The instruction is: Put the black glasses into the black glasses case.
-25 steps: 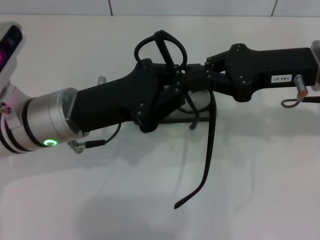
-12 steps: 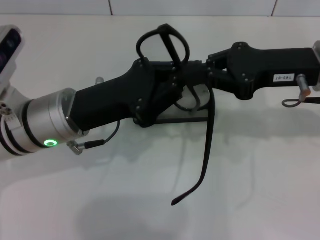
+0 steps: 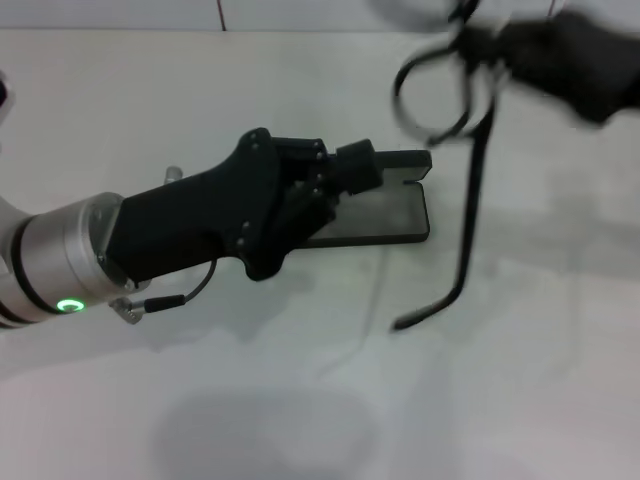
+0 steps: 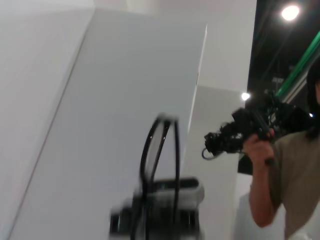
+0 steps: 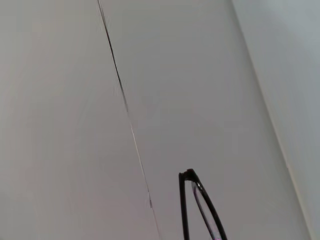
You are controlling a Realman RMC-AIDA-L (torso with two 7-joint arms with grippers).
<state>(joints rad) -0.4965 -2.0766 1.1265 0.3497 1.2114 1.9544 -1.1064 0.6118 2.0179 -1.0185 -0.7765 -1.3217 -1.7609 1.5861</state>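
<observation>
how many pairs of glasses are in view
1. The black glasses hang above the table at the far right, held by the right gripper, beyond the black glasses case that the left gripper is high above.

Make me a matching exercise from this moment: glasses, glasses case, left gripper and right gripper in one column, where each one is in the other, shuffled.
1. black glasses
2. black glasses case
3. left gripper
4. right gripper

A. lying open on the table
B. high above the case
C. hanging in the air, one temple arm pointing down
D. raised at the far right, holding the frame

Pairs: 1-C, 2-A, 3-B, 4-D
</observation>
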